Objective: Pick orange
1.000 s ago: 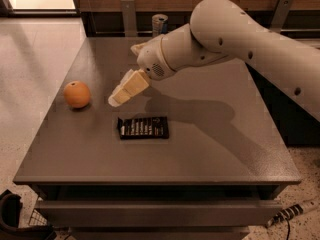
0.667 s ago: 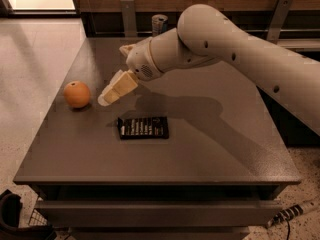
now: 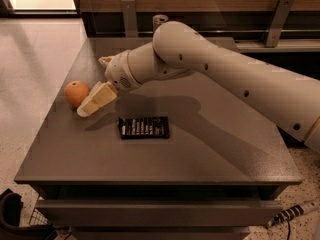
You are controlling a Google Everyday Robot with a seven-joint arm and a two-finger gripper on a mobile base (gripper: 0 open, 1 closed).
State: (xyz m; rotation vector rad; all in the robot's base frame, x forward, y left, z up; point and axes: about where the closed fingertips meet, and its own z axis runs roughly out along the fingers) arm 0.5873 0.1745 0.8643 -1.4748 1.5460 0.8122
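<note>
The orange [image 3: 76, 93] is a small round fruit resting on the grey table [image 3: 165, 159] near its left edge. My gripper [image 3: 92, 86] hangs low over the table just to the right of the orange, at the end of the white arm reaching in from the right. Its jaws are open and hold nothing. One cream finger [image 3: 96, 100] lies right beside the orange, close to touching it; the other shows only as a tip behind the wrist.
A black snack packet [image 3: 143, 127] lies flat mid-table, just right of and nearer than the gripper. A drink can [image 3: 159, 20] stands at the table's back edge, partly hidden by the arm. Tiled floor lies to the left; a wall rail runs behind.
The gripper has moved left and slightly down toward the orange, from well to its right to right beside it. The orange and packet have not moved.
</note>
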